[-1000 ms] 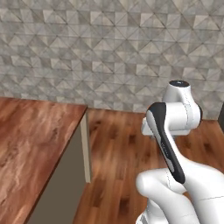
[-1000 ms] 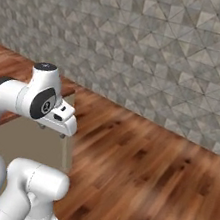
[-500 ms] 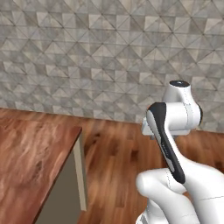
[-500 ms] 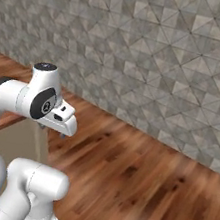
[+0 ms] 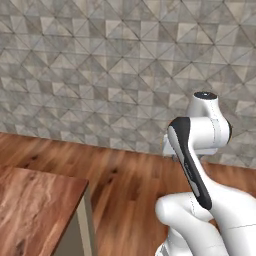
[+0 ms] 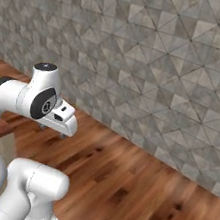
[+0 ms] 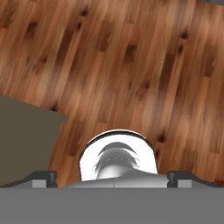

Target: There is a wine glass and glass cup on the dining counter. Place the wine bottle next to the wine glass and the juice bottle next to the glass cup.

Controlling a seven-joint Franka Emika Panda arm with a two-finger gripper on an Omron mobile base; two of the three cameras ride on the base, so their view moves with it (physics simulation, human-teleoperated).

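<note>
Hand (image 7: 112, 175) released and empty over bare floor; bench (image 5: 35, 205) corner sits lower left. Best drive on until bottles appear.

A reddish-brown wood-grain counter (image 5: 35, 205) top with beige sides is seen. The floor (image 6: 134, 187) is planked in streaked warm brown. The wall (image 5: 100, 65) is tiled in grey-beige triangular facets.
</note>
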